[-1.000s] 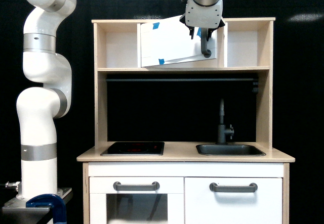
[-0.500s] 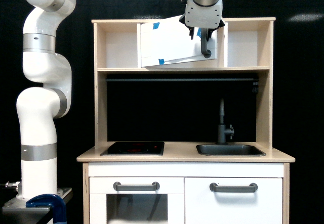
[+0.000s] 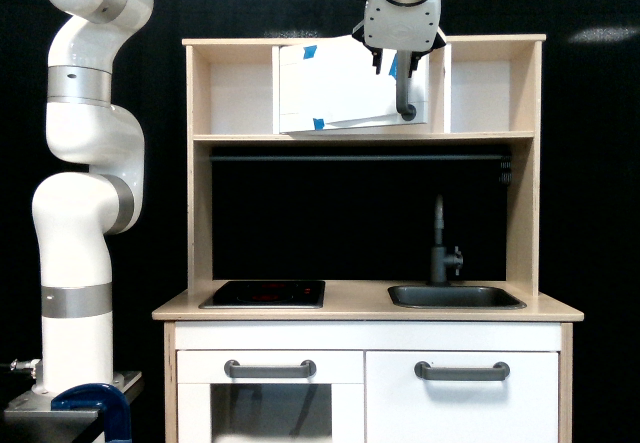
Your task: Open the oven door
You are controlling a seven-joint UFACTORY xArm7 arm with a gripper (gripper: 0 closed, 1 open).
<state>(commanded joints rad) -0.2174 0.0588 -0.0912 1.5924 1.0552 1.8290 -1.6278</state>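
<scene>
Counts in the play kitchen
One arm [image 3: 85,213]; three white doors; three grey handles; three blue tape pieces; one faucet [image 3: 439,243]; one sink [image 3: 455,297]; one hob [image 3: 264,293].

No legible text, labels, brand marks, numbers or signs anywhere in the exterior view. Surfaces checked, all blank: the oven door [image 3: 345,88], which carries only plain blue tape pieces [image 3: 318,123] with no writing on them; the white arm segments [image 3: 90,163] and their grey bands; the end effector [image 3: 402,61]; the wooden shelf frame [image 3: 365,138]; the counter [image 3: 365,311]; the two lower white doors [image 3: 462,398]. The hob [image 3: 263,293] shows a faint reddish marking, too small and dim to make out as characters.
</scene>
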